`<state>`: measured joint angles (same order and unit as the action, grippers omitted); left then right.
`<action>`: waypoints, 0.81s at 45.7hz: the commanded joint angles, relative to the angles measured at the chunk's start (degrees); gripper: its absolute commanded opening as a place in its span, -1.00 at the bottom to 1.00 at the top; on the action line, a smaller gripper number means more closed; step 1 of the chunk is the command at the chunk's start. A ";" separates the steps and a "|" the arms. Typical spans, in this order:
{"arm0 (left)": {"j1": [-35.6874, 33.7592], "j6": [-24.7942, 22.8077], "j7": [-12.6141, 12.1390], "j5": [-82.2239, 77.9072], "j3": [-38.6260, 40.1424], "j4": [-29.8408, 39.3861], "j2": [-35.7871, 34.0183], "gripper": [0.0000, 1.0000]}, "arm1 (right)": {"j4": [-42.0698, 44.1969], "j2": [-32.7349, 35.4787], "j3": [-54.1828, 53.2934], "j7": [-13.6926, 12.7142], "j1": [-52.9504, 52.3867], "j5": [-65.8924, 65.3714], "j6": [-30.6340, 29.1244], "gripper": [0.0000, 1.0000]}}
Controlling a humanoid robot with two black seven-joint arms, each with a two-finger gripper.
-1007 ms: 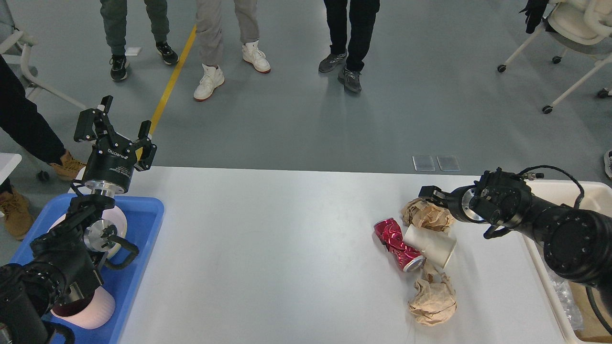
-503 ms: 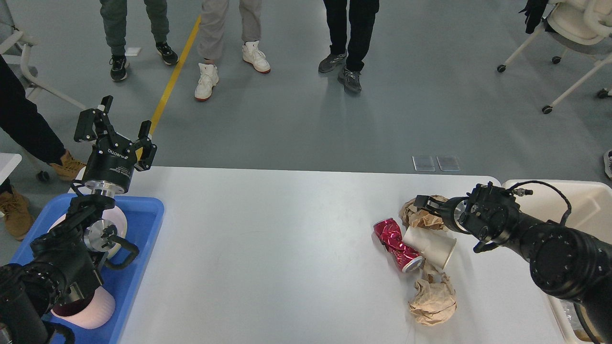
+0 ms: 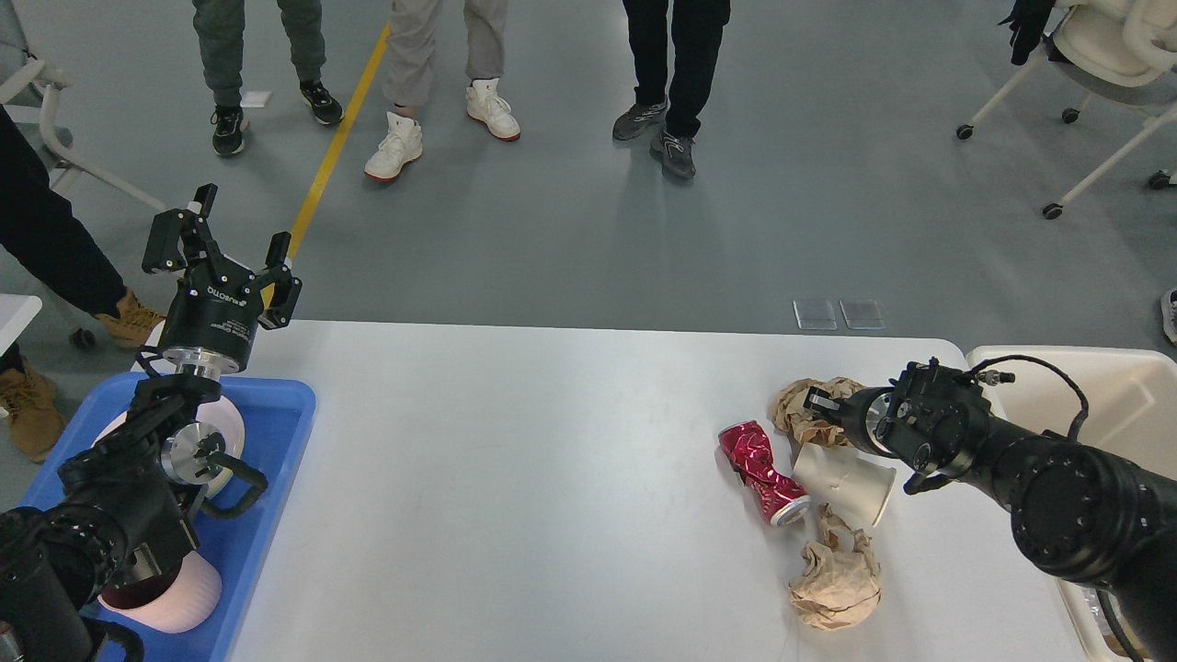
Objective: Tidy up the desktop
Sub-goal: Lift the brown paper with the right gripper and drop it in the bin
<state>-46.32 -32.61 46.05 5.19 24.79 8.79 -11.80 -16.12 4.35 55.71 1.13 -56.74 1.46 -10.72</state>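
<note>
Desktop: the desktop [image 3: 515, 478] fills the lower middle of my head view, and I place everything else against it.
Litter left: a crushed red can [image 3: 761, 469], a white paper cup [image 3: 844, 478] lying on its side, and two brown paper wads [image 3: 807, 409] [image 3: 835, 581] sit bunched toward its right end.
Right gripper: my right gripper [image 3: 818, 405] is low at the far wad, just above the cup; it looks dark and end-on, so I cannot tell whether its fingers are apart or pinched.
Left gripper: my left gripper [image 3: 230, 248] is raised over the desktop's far left corner, fingers spread, holding nothing.
Blue tray: the blue tray [image 3: 276, 432] off the left edge holds pink and white cups.
Bin: the cream bin [image 3: 1122, 395] stands off the right edge.
Progress: I judge the left side done; four pieces remain on the right.
</note>
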 commanded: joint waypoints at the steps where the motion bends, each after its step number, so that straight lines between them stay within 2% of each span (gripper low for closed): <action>1: 0.00 0.00 0.00 0.00 -0.01 0.00 0.02 0.93 | -0.76 0.14 -0.43 0.01 -1.00 0.04 -0.09 -1.00; 9: 0.00 0.00 0.00 0.00 0.08 0.00 -0.07 0.93 | -5.76 2.76 -1.22 0.10 -6.00 0.12 -0.88 -1.00; 26: 0.00 0.00 0.00 0.00 -0.01 0.00 0.02 0.93 | -36.17 19.29 -1.39 0.28 -32.63 -0.05 -2.55 -1.00; 37: 0.00 0.09 0.00 0.00 -0.01 0.00 -0.07 0.93 | -41.89 27.38 -1.39 0.54 -46.43 -0.05 -9.49 -1.00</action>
<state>-46.32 -32.60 46.06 5.19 24.80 8.78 -11.80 -56.82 28.84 54.25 1.63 -98.16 1.41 -17.09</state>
